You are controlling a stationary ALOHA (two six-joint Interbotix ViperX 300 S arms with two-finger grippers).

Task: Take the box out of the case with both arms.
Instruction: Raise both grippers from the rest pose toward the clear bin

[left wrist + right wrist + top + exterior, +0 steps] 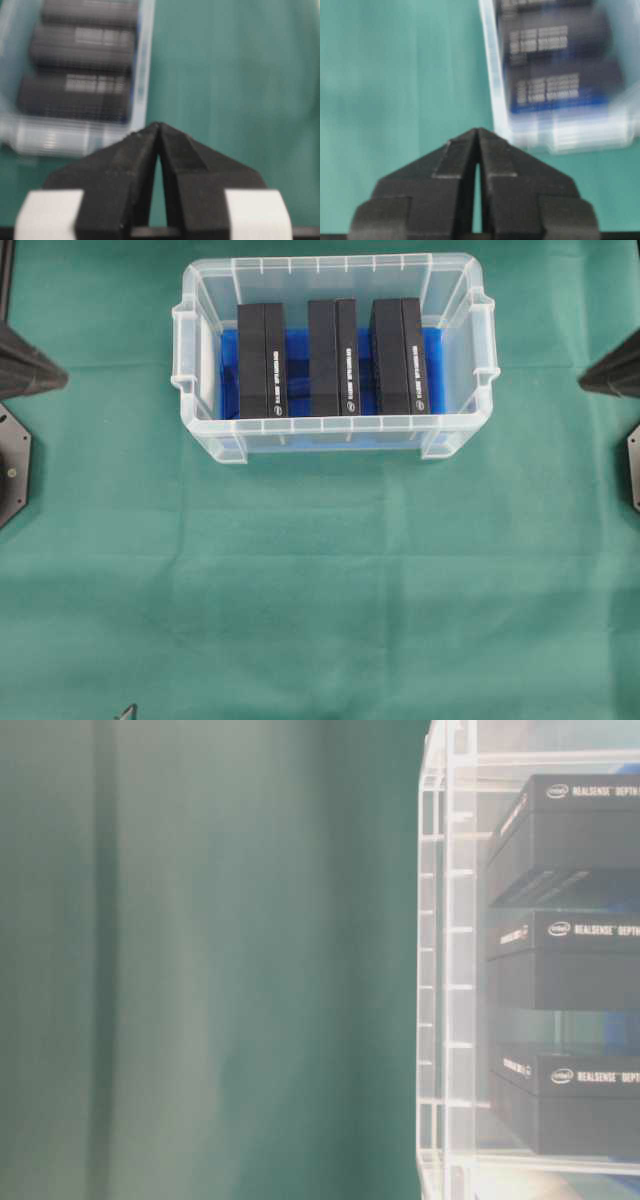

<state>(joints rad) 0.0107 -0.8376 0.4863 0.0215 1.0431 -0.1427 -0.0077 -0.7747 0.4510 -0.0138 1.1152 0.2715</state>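
From overhead, the case (335,355) sits at the far middle of the green table (320,580), holding three black boxes: left box (262,360), middle box (333,357) and right box (400,356), side by side on the blue sheet (433,375). Only black arm parts show at both side edges there, the tips of both grippers among them

The table-level view alone shows the case wall (445,970) side-on, with white lettering on the three boxes

The left wrist view shows the left gripper (158,125) with tips pressed together, empty, above the cloth beside the case

The right wrist view shows the right gripper (477,130) likewise closed on nothing, the case blurred at upper right
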